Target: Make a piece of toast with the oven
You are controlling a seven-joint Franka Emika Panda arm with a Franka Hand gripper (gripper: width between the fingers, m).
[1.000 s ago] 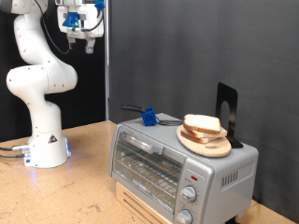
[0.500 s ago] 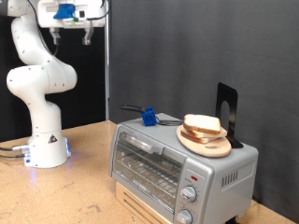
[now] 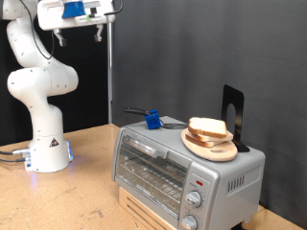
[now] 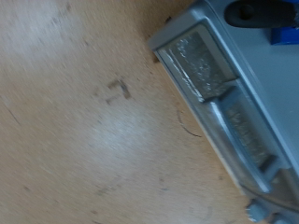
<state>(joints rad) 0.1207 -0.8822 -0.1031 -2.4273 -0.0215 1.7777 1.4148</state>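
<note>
Silver oven (image 3: 182,172) is sitting w/ door closed, the two slices of toast (image 3: 208,128) lying on the wooden plate (image 3: 207,147) on top. Tool (image 3: 79,36) is hanging high at upper left, fingers spread & empty, so toast is lying well down-right of it.

I can read no text from here; the oven (image 3: 184,165) shows only a red mark (image 3: 199,180), illegible.
</note>
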